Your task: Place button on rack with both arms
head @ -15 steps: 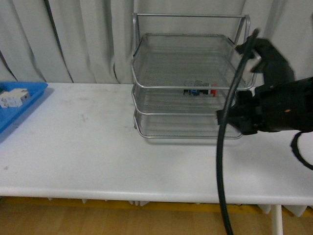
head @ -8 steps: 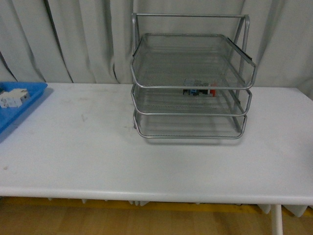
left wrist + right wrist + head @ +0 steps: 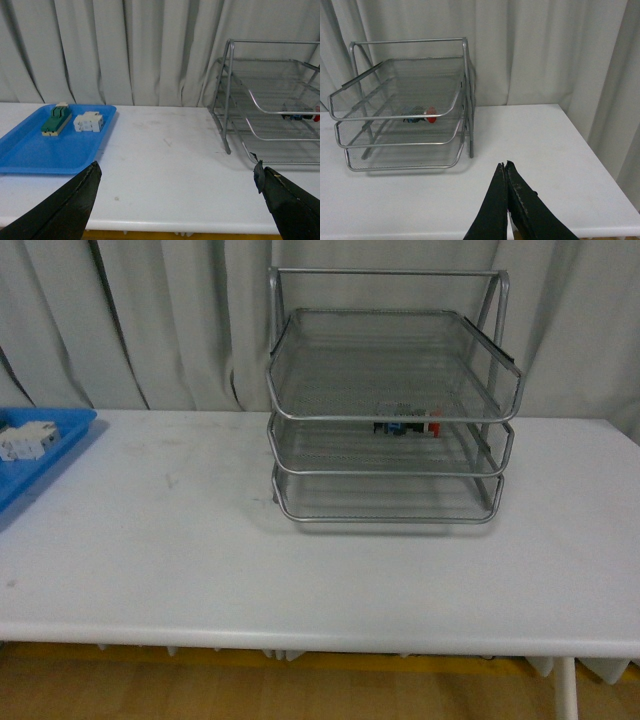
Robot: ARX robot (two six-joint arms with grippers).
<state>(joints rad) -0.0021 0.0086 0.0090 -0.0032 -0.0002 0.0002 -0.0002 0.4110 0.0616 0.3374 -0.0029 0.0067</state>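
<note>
The silver three-tier wire rack (image 3: pixel 390 470) stands at the back middle of the white table. The button (image 3: pixel 408 424), red cap pointing right, lies on its middle tier; it also shows in the left wrist view as the button (image 3: pixel 300 117) and in the right wrist view as the button (image 3: pixel 420 114). Neither arm appears in the front view. My left gripper (image 3: pixel 176 175) is open and empty over the table's front edge, between tray and rack (image 3: pixel 260 100). My right gripper (image 3: pixel 504 166) is shut on nothing, right of the rack (image 3: pixel 400 115) near the front edge.
A blue tray (image 3: pixel 40 455) sits at the table's left end, holding a green-and-cream switch (image 3: pixel 55 119) and a white block (image 3: pixel 89 121). Grey curtains hang behind the table. The table's right edge (image 3: pixel 615 185) lies close to my right gripper.
A second ago the right arm filled the right side of the front view beside the rack; it has since drawn back out of that view. The button and rack stayed put.
</note>
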